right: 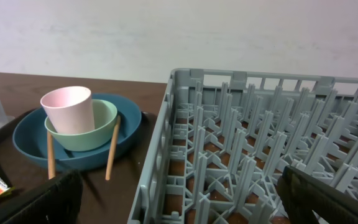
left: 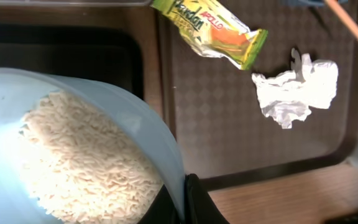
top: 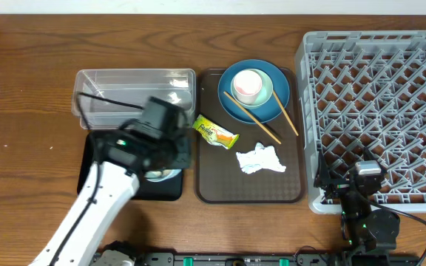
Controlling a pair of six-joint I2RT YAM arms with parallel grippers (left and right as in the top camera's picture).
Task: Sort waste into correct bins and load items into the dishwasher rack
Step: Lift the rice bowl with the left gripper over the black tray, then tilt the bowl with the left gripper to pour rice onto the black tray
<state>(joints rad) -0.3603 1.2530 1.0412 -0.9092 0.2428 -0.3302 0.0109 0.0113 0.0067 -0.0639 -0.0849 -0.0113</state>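
My left gripper (left: pixel 182 202) is shut on the rim of the white and light-blue bowl (left: pixel 17 93), which holds white rice (left: pixel 86 155). In the overhead view the bowl (top: pixel 161 175) is over the black tray (top: pixel 165 193). The clear tub (top: pixel 135 85) lies behind it. The yellow-green wrapper (top: pixel 215 133) and the crumpled tissue (top: pixel 261 159) lie on the brown tray (top: pixel 250 191). The blue plate (top: pixel 276 111) carries the mint bowl (top: pixel 269 90), the pink cup (top: pixel 248 85) and two chopsticks (top: pixel 251 118). My right gripper (right: pixel 182 199) is open and empty over the grey rack's (top: pixel 383 111) front left corner.
The brown tray sits between the black tray and the rack. The wrapper (left: pixel 213 31) and tissue (left: pixel 297 90) lie just right of the held bowl. The rack's upright pegs (right: pixel 260 137) fill the right side. Bare wooden table lies at the far left.
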